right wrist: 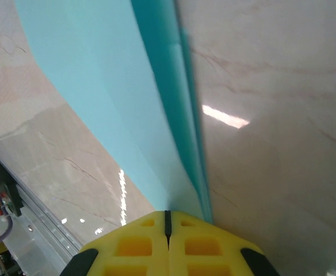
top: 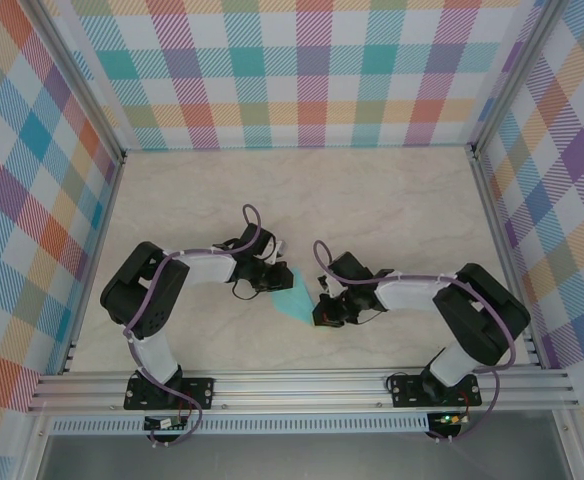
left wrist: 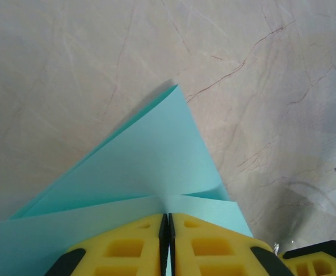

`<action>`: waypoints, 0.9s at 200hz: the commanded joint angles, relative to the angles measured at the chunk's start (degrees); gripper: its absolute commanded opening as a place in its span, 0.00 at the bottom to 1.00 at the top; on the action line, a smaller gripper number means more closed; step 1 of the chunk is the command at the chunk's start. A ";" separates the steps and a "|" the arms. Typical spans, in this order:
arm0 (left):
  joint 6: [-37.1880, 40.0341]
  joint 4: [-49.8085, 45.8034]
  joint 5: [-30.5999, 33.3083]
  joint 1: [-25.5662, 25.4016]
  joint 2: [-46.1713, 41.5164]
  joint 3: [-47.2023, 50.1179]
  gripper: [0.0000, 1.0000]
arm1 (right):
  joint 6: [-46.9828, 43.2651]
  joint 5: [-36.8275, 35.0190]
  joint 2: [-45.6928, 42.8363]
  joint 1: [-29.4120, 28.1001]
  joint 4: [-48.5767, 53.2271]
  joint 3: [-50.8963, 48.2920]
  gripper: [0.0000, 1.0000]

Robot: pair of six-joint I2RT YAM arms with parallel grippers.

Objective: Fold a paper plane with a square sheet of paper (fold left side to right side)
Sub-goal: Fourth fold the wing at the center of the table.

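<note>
**Paper plane** [top: 297,298], partly folded, at the middle of the marble-patterned surface [top: 392,200], between the two arms and touching both grippers. Long axis slanting from far-left to near-right in the top view: wide end by the left gripper [left wrist: 167,221], narrow end by the right gripper [right wrist: 168,215].

Left gripper slightly open on the turquoise paper, with a crease running straight into the seam between its yellow fingers [left wrist: 128,247] and a pointed corner lying ahead over bare surface. Right gripper closed, fingertips meeting at the stacked edge of the paper; cannot tell whether pinching the layers or merely pressing beside them. Neither arm clearly nearer, one at each end.

Judged step: bringing the left side over to the right, likely calling for a sweep across the long axis. Open room wide toward the far plaid wall [top: 272,70] and to both sides, tighter toward the aluminium rail [top: 302,385] at the near edge. Possible risk: thin paper sliding or buckling between two opposed holds.
</note>
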State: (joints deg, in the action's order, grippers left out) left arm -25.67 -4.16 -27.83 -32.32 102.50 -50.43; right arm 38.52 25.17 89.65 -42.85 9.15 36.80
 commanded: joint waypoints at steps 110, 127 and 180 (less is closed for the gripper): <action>-0.34 1.23 3.41 0.94 0.73 4.27 0.12 | 11.71 -7.53 5.12 -3.97 -1.59 12.25 0.00; -0.36 1.10 3.32 0.94 0.52 4.21 0.12 | 13.36 -8.14 7.23 -4.65 -4.17 12.75 0.00; -0.25 0.71 3.45 0.96 0.16 4.19 0.12 | 13.99 -9.79 9.59 -5.23 -5.72 14.00 0.00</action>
State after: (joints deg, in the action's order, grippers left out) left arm -26.09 -0.62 -28.45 -32.08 101.82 -48.23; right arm 51.07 16.40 98.04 -47.75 5.96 48.93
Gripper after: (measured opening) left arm 0.122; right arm 0.046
